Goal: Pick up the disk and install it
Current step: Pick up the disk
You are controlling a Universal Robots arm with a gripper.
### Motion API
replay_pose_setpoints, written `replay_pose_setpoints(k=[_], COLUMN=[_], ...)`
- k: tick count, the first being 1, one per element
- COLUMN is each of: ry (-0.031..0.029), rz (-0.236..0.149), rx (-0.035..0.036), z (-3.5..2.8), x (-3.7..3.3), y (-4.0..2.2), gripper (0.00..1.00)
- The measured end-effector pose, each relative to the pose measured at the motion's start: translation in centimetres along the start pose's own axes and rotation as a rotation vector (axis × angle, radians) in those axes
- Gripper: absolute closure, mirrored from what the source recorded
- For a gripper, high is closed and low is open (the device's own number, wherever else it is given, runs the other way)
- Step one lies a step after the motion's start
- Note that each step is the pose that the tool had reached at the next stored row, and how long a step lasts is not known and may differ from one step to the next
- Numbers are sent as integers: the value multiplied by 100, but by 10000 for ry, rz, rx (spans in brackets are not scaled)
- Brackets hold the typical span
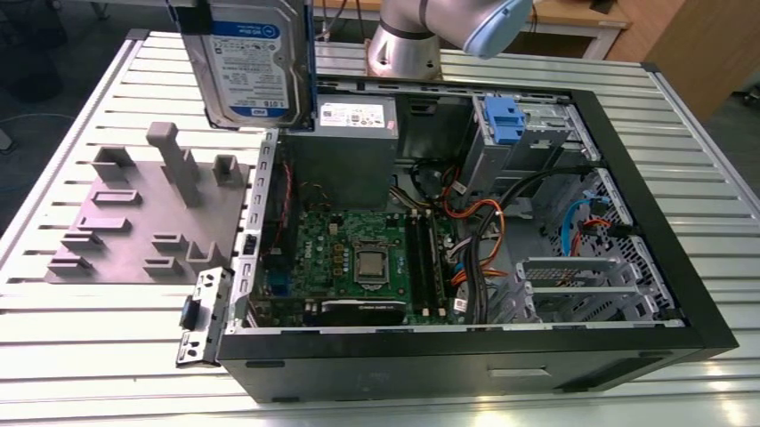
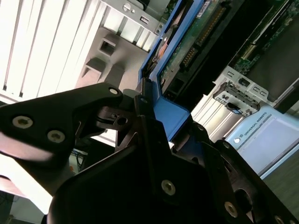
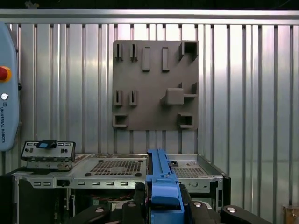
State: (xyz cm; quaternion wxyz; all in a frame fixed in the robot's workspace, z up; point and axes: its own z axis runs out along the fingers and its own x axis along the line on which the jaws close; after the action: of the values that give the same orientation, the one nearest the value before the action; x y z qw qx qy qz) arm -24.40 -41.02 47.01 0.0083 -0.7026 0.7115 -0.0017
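The disk (image 1: 249,62) hangs upright in the air above the back corner of the open computer case (image 1: 475,222), on the exterior view's left. Its white-and-blue label faces the camera and its blue carrier frame runs along the edge. In both wrist views the black fingers of my gripper (image 3: 161,205) (image 2: 170,126) clamp the blue frame (image 3: 161,179) (image 2: 170,112) from either side. The drive's underside with its circuit board (image 2: 196,42) shows past the fingers. The gripper is shut on the disk.
A grey fixture plate (image 1: 142,213) (image 3: 154,84) with slots and posts lies on the slatted metal table beside the case. Inside the case are the motherboard (image 1: 356,258), a grey power supply box (image 1: 344,116), cables and a blue clip (image 1: 505,120) at the drive bay. A teach pendant (image 3: 7,88) lies nearby.
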Motion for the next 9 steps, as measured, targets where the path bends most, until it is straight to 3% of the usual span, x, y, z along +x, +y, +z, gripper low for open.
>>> replay_pose_setpoints(k=[6, 9], ry=[1, 0], rz=[-1, -2], rx=[-1, 0], z=[7, 10], x=[16, 20], y=[-240, -298], gripper=[64, 64])
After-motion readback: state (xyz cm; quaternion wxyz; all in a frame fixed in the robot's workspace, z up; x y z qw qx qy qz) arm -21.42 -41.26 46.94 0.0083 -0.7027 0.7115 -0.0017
